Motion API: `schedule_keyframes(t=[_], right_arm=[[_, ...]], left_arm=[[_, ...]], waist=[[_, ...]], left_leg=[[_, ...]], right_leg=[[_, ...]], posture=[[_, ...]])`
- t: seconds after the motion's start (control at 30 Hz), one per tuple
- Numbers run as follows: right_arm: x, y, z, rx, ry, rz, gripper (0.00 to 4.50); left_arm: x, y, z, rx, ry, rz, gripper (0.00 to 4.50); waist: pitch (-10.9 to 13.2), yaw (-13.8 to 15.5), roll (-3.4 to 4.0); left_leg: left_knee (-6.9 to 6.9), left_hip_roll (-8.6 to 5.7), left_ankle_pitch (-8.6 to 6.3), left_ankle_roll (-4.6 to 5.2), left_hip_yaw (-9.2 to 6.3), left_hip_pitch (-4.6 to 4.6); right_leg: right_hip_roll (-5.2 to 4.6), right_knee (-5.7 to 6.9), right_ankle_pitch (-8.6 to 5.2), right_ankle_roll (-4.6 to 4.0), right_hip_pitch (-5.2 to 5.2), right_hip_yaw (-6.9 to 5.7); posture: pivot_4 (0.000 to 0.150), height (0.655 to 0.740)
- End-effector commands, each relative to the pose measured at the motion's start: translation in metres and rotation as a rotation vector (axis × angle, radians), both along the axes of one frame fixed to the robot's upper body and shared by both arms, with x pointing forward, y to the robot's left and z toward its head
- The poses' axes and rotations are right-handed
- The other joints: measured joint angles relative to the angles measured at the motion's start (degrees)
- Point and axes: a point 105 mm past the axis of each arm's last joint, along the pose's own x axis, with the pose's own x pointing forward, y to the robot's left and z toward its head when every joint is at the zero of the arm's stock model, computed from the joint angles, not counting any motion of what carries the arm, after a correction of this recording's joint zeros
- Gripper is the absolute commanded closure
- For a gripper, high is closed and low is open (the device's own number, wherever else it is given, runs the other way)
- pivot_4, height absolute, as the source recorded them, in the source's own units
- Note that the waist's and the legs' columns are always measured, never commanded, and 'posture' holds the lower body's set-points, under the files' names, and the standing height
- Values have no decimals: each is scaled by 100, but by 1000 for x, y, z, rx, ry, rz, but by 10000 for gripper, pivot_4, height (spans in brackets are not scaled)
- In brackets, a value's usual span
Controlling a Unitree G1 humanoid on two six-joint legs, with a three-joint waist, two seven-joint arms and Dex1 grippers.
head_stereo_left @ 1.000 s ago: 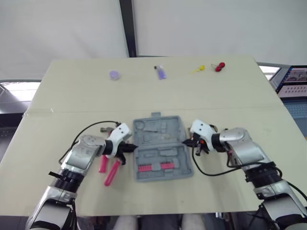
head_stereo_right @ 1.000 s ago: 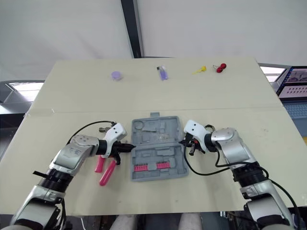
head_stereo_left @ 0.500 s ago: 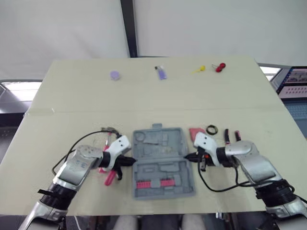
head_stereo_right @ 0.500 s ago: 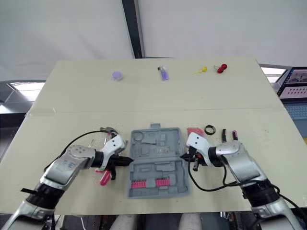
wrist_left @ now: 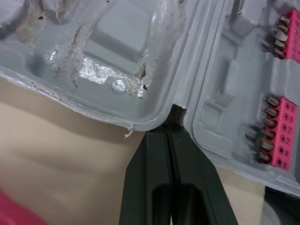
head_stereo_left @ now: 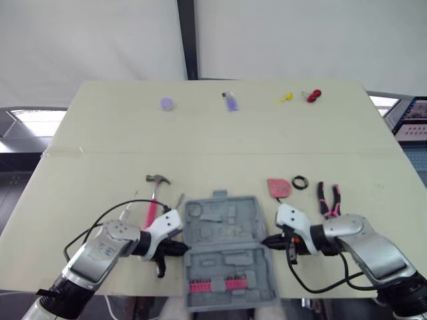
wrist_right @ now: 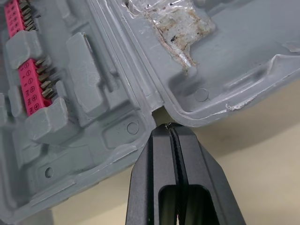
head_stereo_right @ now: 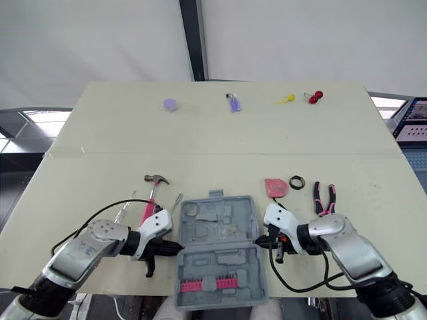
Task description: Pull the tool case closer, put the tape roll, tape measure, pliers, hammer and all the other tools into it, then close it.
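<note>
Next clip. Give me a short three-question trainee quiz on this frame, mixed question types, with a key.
1. True or false: the tool case lies open.
2. Which tool lies to the case's right? A saw; B pliers; C wrench.
3. Fill in: the left gripper and right gripper, at the two ends of the case's hinge line, have their jaws ____.
Key: 1 true; 2 B; 3 shut.

One case (head_stereo_left: 227,230); one hammer (head_stereo_left: 153,203); one pliers (head_stereo_left: 328,209)
</note>
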Motion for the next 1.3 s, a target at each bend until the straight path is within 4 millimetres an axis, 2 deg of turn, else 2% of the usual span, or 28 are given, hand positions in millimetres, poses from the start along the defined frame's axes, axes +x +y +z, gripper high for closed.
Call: schedule_keyframes(t=[0.03, 0.3, 0.63, 1.3], right_arm=[[-10, 11, 11, 50, -9, 56, 44378], [-18, 10, 9, 45, 11, 58, 44378], [-18, 7, 6, 31, 15, 48, 44378], [-21, -1, 4, 6, 27, 42, 44378]], left_arm=[[-13, -14, 3, -40, 13, -56, 45000], [-21, -16, -2, -42, 27, -60, 45000], [-11, -18, 0, -42, -5, -35, 45000], [-14, -15, -5, -29, 10, -38, 45000]], waist=[[0, 22, 0], [-1, 40, -2], [-1, 56, -3], [-1, 49, -3]], left_leg=[[1, 0, 0, 0, 0, 0], [6, 0, -1, 0, 2, 0], [10, 0, -1, 1, 2, -1], [10, 0, -2, 1, 2, -2]], right_leg=[[0, 0, 0, 0, 0, 0], [0, -1, 0, -1, 2, 3], [0, -1, 0, -1, 4, 3], [0, -2, -1, -2, 3, 3]], posture=[[1500, 7400], [1500, 7400], [1500, 7400], [1500, 7400]])
